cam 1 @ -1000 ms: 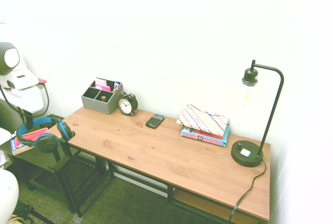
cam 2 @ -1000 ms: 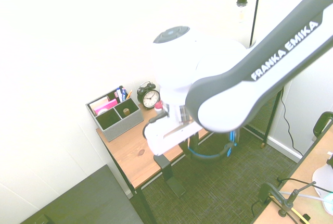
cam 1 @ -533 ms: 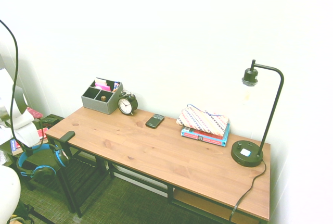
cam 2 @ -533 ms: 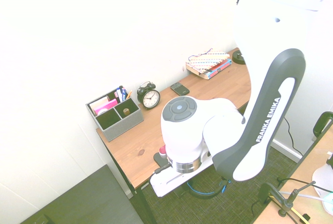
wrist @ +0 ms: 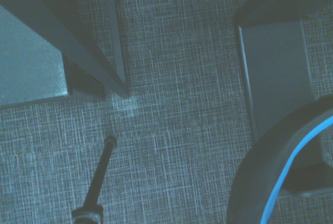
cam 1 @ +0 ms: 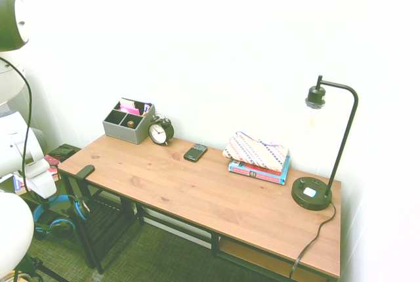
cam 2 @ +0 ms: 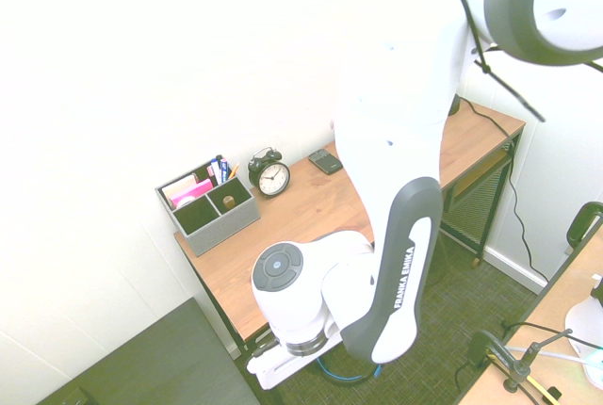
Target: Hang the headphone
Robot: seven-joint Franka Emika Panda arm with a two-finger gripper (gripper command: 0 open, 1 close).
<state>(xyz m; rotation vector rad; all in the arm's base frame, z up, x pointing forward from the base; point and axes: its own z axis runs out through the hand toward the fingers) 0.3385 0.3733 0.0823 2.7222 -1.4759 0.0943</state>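
The headphone (cam 1: 60,227), with a blue headband and black ear cups, hangs low beside the desk's left end, under tabletop height and well above the carpet. My gripper (cam 1: 44,193) sits just above it, shut on the headband. In the second exterior view only a blue arc of the headphone (cam 2: 345,374) peeks out beneath the arm. The wrist view shows the headphone (wrist: 270,193) as a dark curved band with a blue stripe over grey carpet. A black hook (cam 1: 84,171) sticks out from the desk's left edge, above and to the right of the headphone.
The wooden desk (cam 1: 197,193) carries a grey organizer (cam 1: 128,122), a clock (cam 1: 159,131), a phone (cam 1: 195,152), a pouch on books (cam 1: 257,157) and a black lamp (cam 1: 321,164). Black desk legs (cam 1: 88,229) stand close to the headphone. A low side table with books (cam 1: 59,153) is behind.
My gripper has gone down with the headphone, from well above the tabletop to about tabletop height beside the desk's left end. The desk's things have not moved.
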